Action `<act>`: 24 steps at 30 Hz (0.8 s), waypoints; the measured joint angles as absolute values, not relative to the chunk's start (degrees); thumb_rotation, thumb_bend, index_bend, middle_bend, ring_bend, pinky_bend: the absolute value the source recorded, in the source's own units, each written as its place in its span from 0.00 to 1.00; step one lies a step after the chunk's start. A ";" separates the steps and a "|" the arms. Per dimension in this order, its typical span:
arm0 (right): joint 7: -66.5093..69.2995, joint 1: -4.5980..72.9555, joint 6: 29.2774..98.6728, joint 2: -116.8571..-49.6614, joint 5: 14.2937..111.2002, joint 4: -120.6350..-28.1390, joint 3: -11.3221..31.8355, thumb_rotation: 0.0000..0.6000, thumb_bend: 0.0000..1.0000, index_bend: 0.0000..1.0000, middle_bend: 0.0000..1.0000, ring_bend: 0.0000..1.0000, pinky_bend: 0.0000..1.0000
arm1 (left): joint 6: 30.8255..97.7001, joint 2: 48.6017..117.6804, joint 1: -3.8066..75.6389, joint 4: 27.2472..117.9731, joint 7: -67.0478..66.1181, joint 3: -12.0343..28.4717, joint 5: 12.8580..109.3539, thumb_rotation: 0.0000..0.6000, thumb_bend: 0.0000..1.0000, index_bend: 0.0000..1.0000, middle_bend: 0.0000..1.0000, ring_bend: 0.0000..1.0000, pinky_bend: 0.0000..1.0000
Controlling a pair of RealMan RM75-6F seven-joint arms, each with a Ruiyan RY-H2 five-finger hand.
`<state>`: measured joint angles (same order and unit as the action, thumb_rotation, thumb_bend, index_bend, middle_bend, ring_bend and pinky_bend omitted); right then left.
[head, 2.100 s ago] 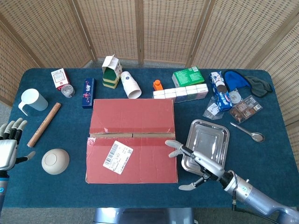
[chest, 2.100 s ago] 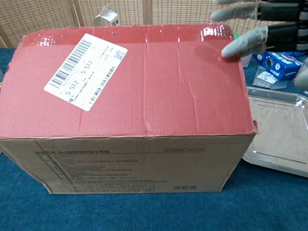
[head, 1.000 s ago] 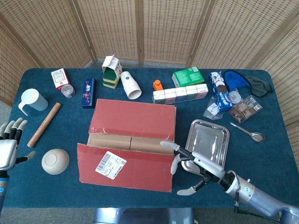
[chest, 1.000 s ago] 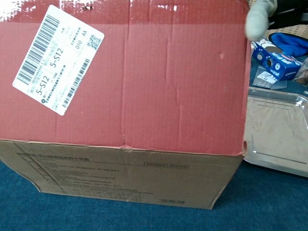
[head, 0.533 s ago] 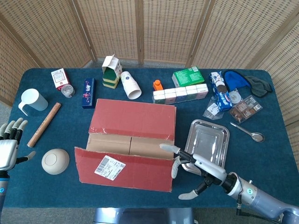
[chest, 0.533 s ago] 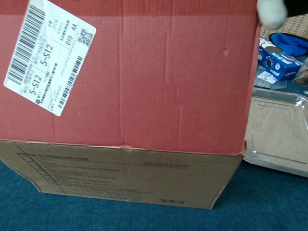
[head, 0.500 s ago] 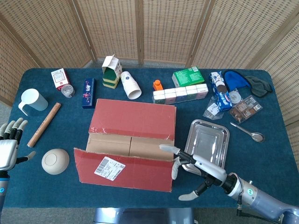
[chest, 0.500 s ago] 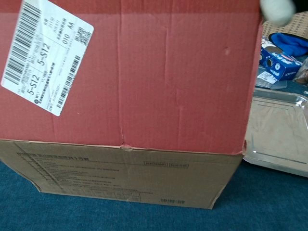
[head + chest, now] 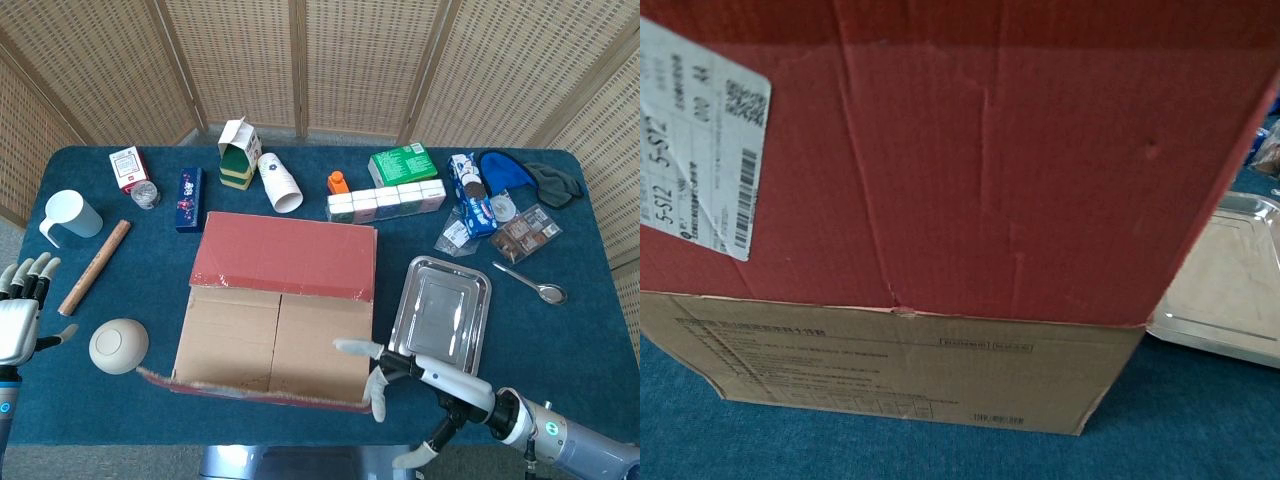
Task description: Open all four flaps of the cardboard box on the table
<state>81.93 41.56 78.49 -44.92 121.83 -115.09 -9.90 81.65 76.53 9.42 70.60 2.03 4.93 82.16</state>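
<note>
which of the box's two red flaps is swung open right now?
The near red flap, by the right hand: it stands up, seen edge-on from the head view. The far red flap still lies flat over the cardboard box.

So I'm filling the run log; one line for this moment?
near flap: raised | far flap: closed | right hand: at near flap's corner | left hand: idle

Matt cardboard box with red-coated flaps; shiny metal tray; blue cloth table; smooth wooden stick.

Head view: bright, even daylight, soft short shadows, sharp focus. Chest view: dimmer, cardboard box flap fills frame, slightly soft, no glare.
</note>
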 measured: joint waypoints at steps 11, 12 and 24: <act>86.73 44.88 78.66 -43.64 126.21 -114.08 -12.85 1.00 0.00 0.00 0.00 0.10 0.52 | 81.67 76.49 9.40 70.74 2.01 4.91 82.14 1.00 0.07 0.00 0.00 0.00 0.00; 86.87 45.10 78.45 -43.66 126.28 -113.88 -13.10 1.00 0.00 0.00 0.00 0.14 0.52 | 81.65 76.49 9.40 70.73 2.04 4.91 82.13 1.00 0.07 0.00 0.00 0.00 0.00; 87.53 47.14 77.96 -43.92 128.49 -112.70 -15.68 1.00 0.00 0.00 0.18 0.35 0.61 | 81.31 76.73 9.47 70.44 1.77 4.85 81.96 1.00 0.07 0.00 0.00 0.00 0.00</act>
